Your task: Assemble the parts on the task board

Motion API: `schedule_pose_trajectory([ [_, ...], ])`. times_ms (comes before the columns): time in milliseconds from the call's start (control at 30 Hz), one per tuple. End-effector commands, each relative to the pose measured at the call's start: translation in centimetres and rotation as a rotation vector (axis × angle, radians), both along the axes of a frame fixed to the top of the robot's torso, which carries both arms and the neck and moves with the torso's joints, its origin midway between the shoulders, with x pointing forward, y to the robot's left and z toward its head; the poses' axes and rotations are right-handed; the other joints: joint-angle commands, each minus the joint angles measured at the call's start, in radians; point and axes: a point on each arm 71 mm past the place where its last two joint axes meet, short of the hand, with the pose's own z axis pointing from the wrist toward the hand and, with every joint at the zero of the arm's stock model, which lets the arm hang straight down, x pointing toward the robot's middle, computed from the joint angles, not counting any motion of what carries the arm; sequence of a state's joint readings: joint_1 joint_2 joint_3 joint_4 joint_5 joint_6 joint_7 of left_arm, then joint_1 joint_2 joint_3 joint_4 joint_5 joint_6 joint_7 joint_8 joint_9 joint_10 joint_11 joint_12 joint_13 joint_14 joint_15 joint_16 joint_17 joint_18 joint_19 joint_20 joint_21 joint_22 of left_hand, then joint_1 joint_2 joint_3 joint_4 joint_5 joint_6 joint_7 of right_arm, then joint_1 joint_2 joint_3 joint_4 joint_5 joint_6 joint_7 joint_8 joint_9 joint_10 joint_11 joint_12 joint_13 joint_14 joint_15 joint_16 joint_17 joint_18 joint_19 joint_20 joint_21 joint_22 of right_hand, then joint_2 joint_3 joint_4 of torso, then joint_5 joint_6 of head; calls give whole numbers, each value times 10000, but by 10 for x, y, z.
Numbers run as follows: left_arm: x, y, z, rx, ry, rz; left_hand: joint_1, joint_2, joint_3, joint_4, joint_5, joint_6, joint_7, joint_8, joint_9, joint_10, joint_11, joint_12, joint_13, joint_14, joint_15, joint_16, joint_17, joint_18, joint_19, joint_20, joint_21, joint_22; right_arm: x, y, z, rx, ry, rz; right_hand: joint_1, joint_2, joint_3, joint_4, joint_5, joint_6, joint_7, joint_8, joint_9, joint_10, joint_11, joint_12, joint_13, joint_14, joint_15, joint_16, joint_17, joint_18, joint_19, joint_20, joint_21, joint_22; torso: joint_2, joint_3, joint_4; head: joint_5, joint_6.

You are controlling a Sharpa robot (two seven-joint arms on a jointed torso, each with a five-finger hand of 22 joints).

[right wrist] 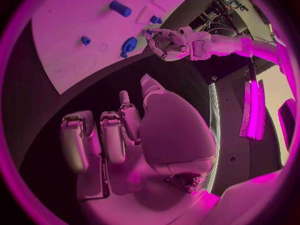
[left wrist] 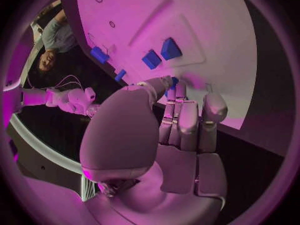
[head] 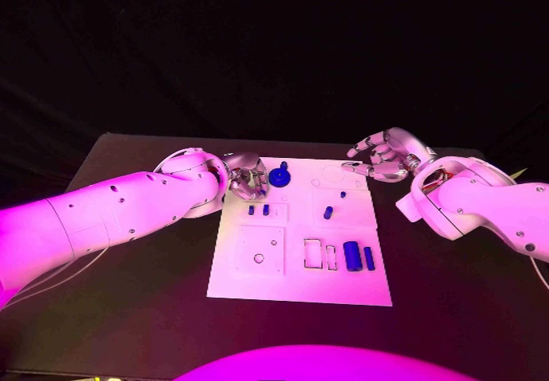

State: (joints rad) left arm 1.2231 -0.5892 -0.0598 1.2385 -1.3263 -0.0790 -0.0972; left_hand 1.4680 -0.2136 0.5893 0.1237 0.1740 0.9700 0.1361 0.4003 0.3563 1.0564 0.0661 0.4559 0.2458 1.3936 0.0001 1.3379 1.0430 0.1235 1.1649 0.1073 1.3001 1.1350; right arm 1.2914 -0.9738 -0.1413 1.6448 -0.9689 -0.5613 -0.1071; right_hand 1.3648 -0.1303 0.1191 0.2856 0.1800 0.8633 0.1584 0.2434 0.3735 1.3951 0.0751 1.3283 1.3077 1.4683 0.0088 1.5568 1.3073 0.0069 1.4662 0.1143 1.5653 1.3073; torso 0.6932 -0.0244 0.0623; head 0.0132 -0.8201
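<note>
The white task board lies in the middle of the black table. My left hand is over the board's far left corner, beside a larger blue part. Its thumb and a finger pinch a small blue part; the right wrist view shows this left hand next to the larger blue part. Two blue pegs stand just nearer, also seen as two blue pegs. My right hand hovers off the board's far right corner, fingers apart and holding nothing.
Two blue pegs, one smaller, stand mid-board, and two bigger blue pieces lie near the right edge beside outlined recesses. A square recess with a hole is at the near left. Black table surrounds the board.
</note>
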Motion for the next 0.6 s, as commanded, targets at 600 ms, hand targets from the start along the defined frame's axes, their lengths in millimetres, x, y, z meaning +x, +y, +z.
schedule_pose_trajectory([
  [600,-3,0,-6,223,142,-113,-85,-23,5,-100,31,10,-8,-59,-4,45,34,-95,-10,-13,20,-13,1,-110,-62,19,-28,-60,0,1,0,-29,-66,115,-62,40,75,0,35,-89,9,7,11,-62,-3,-24,560,905,-74,-64,2142,-69,1046,-87,55,2635,-11,-3,12,-11,-16],
])
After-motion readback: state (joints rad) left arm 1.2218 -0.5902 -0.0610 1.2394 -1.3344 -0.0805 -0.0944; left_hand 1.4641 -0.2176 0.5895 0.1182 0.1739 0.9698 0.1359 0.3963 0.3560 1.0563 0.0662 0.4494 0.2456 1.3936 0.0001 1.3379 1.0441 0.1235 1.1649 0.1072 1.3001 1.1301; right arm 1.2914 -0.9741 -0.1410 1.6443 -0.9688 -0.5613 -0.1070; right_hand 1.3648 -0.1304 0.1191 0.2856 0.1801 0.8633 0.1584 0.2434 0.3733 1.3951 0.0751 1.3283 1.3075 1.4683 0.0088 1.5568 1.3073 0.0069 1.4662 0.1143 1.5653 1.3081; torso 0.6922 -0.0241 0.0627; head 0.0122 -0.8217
